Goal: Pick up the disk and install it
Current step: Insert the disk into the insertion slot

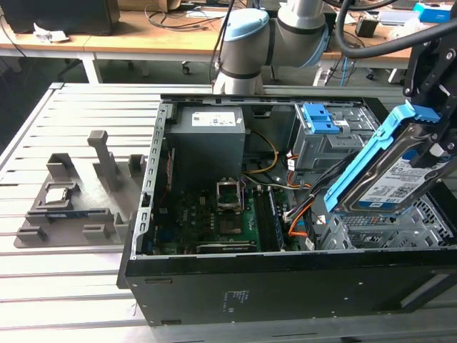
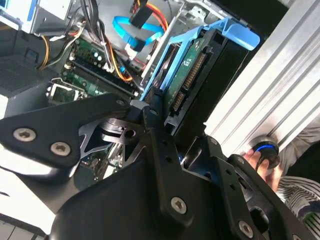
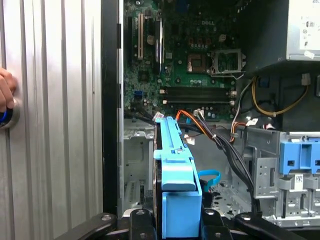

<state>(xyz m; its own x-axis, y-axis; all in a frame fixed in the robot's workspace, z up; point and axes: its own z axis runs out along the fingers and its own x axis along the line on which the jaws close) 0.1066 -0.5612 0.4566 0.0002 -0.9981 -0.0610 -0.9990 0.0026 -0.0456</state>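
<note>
My gripper [image 2: 167, 112] is clamped on the disk [image 1: 396, 179], holding it tilted over the cage [image 1: 378, 232] in the case's [image 1: 285, 286] near corner, exterior view's right.

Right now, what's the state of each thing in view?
disk, held in the air, tilted, over the case, not installed
claw, shut on the disk
case, lying on its side, open
hand, at a blue button

Slatted table [image 1: 71, 286]: computer case [image 1: 285, 289], grey fixture [image 1: 100, 214]
</note>
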